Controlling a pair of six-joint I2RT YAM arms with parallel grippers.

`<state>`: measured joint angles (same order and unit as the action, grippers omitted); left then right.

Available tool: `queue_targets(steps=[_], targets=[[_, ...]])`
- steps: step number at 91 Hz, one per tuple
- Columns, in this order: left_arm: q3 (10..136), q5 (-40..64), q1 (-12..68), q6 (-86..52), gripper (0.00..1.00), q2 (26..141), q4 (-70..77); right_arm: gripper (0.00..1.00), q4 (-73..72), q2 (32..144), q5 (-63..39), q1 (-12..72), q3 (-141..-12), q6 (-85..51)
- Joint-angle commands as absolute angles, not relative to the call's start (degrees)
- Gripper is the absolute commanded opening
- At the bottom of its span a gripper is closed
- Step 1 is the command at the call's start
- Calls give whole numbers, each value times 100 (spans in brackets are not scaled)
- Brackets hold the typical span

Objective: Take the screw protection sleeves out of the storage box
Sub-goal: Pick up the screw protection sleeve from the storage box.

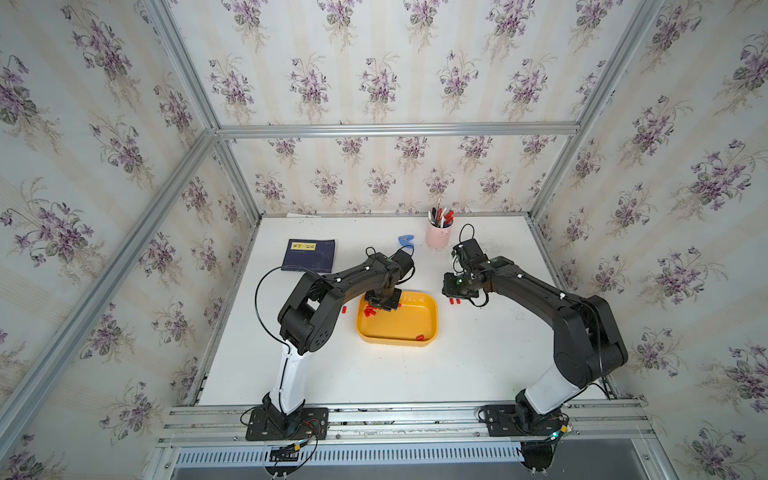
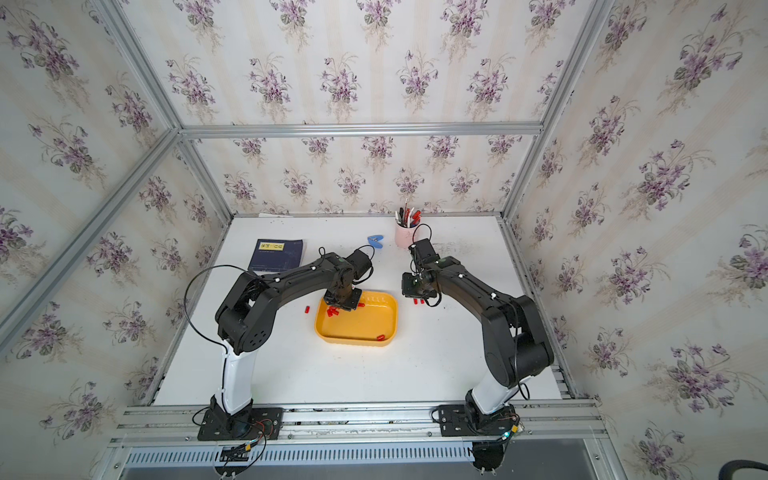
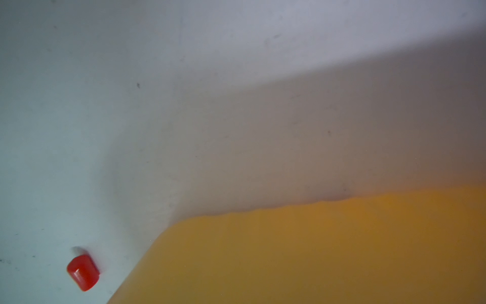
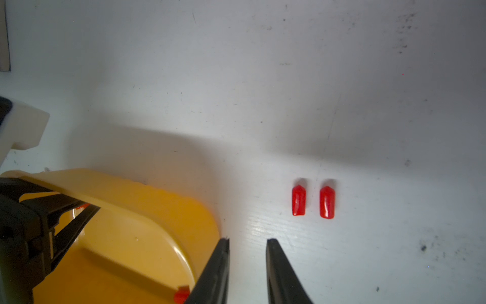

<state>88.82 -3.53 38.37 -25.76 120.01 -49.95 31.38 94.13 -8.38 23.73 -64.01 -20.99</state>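
Right claw (image 4: 247, 240) first. The nearest edge is the rounded corner of the storage box (image 4: 147, 194). Its rim sits right beside one of my fingers, and I can't tell if they touch. On the other side and ahead of the tips it's just open table (image 4: 368, 105), so loads of room. A pair of sleeves (image 4: 299, 200) lies just past the tips, outside the box, parallel and not touching.

My left claw (image 1: 381, 308) is down inside the box at its far corner, right over a bunch of screw protection sleeves (image 1: 369, 311). A lone sleeve (image 1: 343, 309) sits on the table just outside the rim on that claw's outer side. Another stray sleeve (image 1: 419, 337) is in the box corner back toward my bases, well apart from either claw.

Further out, past the right claw, there's a pink cup (image 1: 438, 237) of pens. A blue clip (image 1: 406, 240) and a dark book (image 1: 309, 255) are past the left one. Aluminium rails edge the table.

Materials: the box is glossy yellow-orange plastic, shallow, with a raised rim. The sleeves are shiny red caps, pinched at one end. The table is matte white, scuffed and speckled.

Right claw: narrow gap, nothing in it. Left claw: the fingers angle together near a bit of red, but honestly I can't tell if it's gripping.
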Motion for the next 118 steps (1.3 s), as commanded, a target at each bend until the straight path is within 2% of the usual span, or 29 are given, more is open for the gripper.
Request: queue_targets(steps=[1,27,66,98,118], targets=[[8902,-413,3832,-2478,26,12054,-4944,29,3221,9360,-778,2381,-6424,-2068],[8810,-422,3832,-2446,18,11939,-4889,29,3183,9369,-799,2379,-6396,-2074],[8697,-352,3841,-2567,17,11506,-4957,29,3150,9378,-804,2378,-6323,-2082],[8543,-568,3824,-2616,18,10481,-5369,29,3106,9378,-820,2378,-6319,-2115],[8022,-818,3482,-2605,19,9571,-5650,29,3115,9369,-843,2378,-6330,-2109]])
